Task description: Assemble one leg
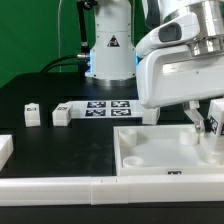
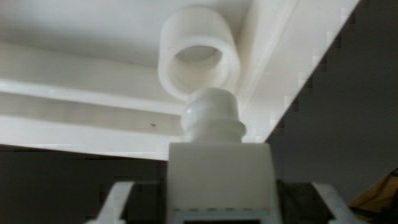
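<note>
My gripper (image 1: 207, 120) is over the right end of the large white panel (image 1: 160, 152) and is shut on the leg (image 1: 213, 112), a small white post with a marker tag on its side. In the wrist view the leg (image 2: 219, 170) runs straight out between the fingers (image 2: 125, 205). Its round peg tip reaches the lower rim of a round corner socket (image 2: 199, 58) of the panel (image 2: 71, 90). I cannot tell whether the peg is inside the socket.
Two more small white legs (image 1: 31, 115) (image 1: 62, 116) stand on the black table at the exterior view's left. The marker board (image 1: 105, 107) lies behind them. Long white border strips (image 1: 60, 185) run along the front, and a white block (image 1: 4, 148) sits at the far left.
</note>
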